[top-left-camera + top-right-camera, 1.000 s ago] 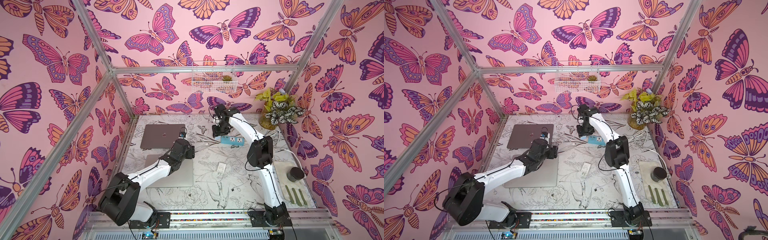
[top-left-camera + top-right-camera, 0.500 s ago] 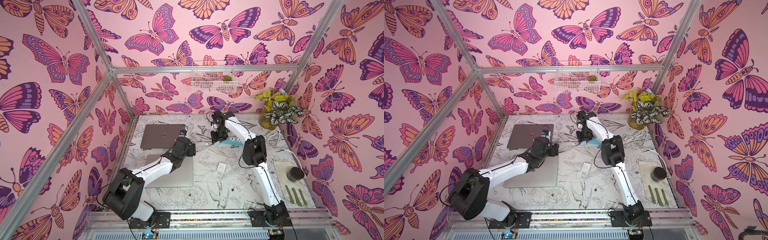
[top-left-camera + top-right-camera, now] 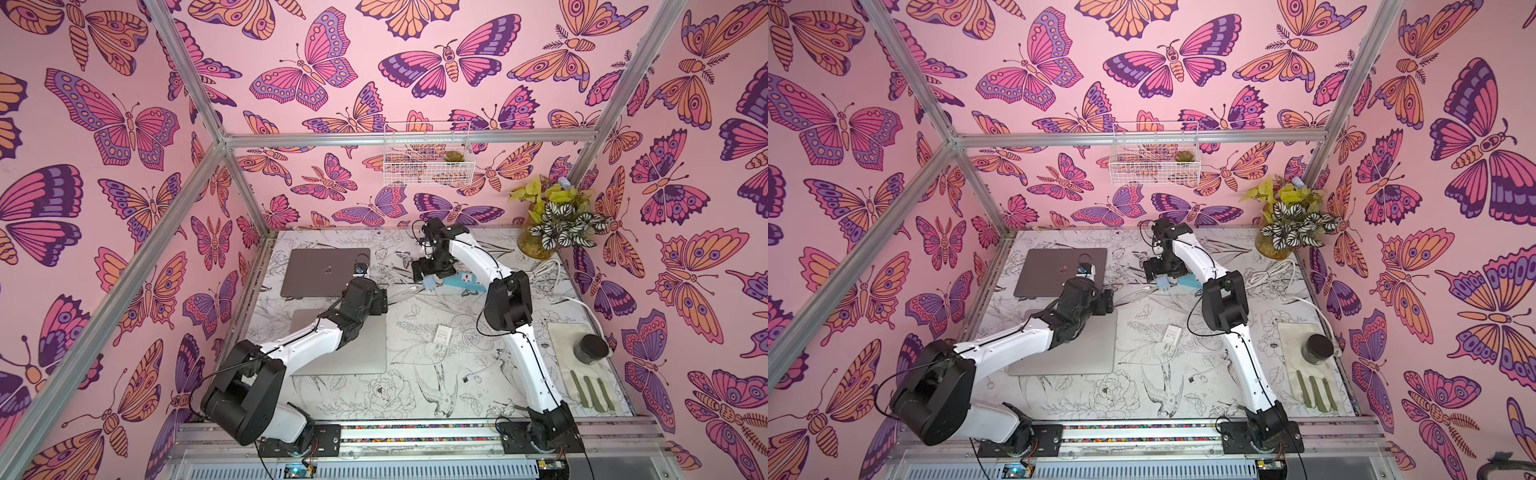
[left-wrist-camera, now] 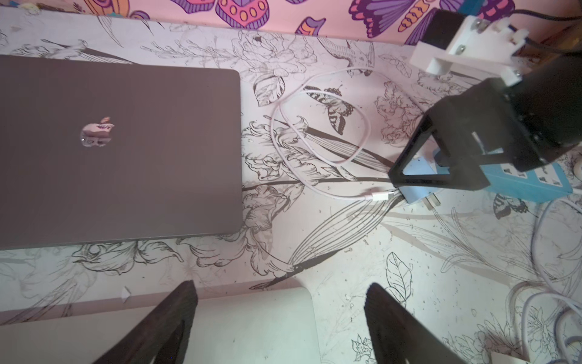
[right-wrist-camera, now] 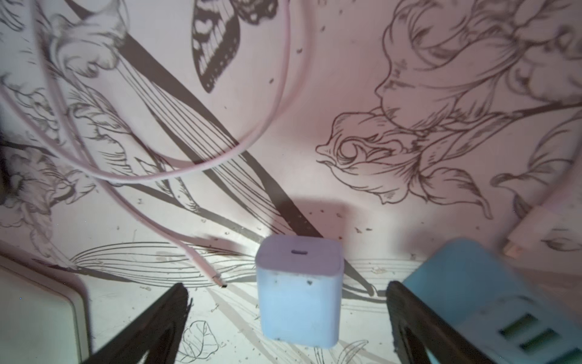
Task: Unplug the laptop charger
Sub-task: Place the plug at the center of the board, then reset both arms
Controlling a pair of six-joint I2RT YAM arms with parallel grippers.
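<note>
The laptop charger point(image 5: 299, 290), a pale cube, is out of the blue power strip point(image 3: 464, 285) and lies beside it with its prongs showing point(image 4: 430, 201). My right gripper point(image 5: 288, 288) hangs open just above it, a finger on each side and neither touching. The white cable point(image 4: 318, 126) loops over the table, and its plug end point(image 5: 217, 280) lies loose next to the charger. A closed dark grey laptop point(image 3: 324, 272) lies at the back left. My left gripper point(image 4: 282, 299) is open over a corner of a silver laptop point(image 3: 353, 345), holding nothing.
A second white charger brick point(image 3: 442, 333) lies mid-table among tangled white cables point(image 3: 478, 336). A potted plant point(image 3: 552, 226) fills the back right corner. A dark jar point(image 3: 591, 349) sits on a cloth mat point(image 3: 582, 374) at the right. A wire basket point(image 3: 426, 166) hangs on the back wall.
My right gripper has sprung open and let go of the charger, which now lies free beside the strip. My left gripper has opened a little wider.
</note>
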